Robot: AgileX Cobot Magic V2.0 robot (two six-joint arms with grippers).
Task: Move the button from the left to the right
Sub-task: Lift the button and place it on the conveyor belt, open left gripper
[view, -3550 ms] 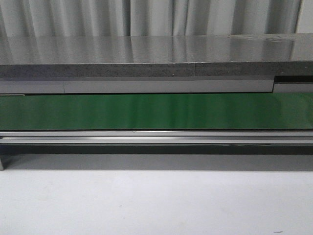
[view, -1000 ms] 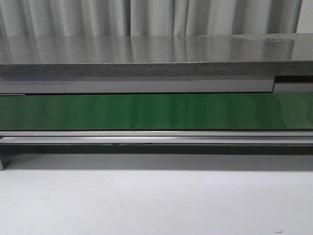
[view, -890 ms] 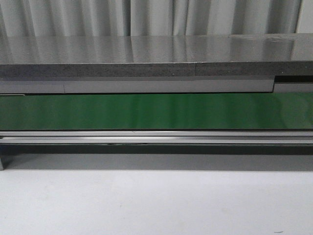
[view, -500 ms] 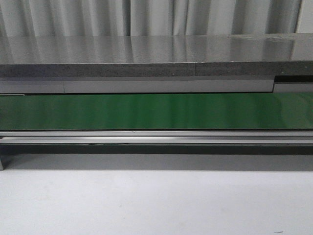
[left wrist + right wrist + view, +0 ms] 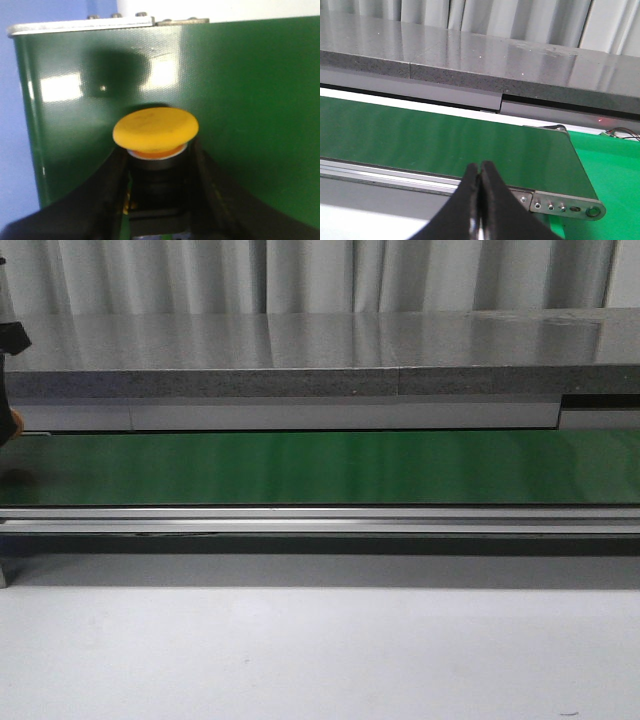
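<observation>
In the left wrist view my left gripper [image 5: 157, 172] is shut on the button [image 5: 155, 130], its yellow-orange mushroom cap sticking out past the black fingers [image 5: 102, 200] and its black body clamped between them. It hangs over the green conveyor belt [image 5: 240, 110] near the belt's end. In the front view only a sliver of the left gripper [image 5: 8, 380] shows at the far left edge above the belt [image 5: 320, 468]. My right gripper [image 5: 480, 170] is shut and empty, near the belt's right end [image 5: 470, 140].
A grey stone-like shelf [image 5: 300, 350] runs behind the belt. A metal rail [image 5: 320, 520] borders the belt's front, with white tabletop [image 5: 320, 650] before it. A bracket with bolts [image 5: 560, 205] marks the belt's right end, with a bright green surface [image 5: 615, 170] beyond.
The left gripper has come into the front view at the far left edge, with a shadow on the belt below it. It was not visible in earlier frames.
</observation>
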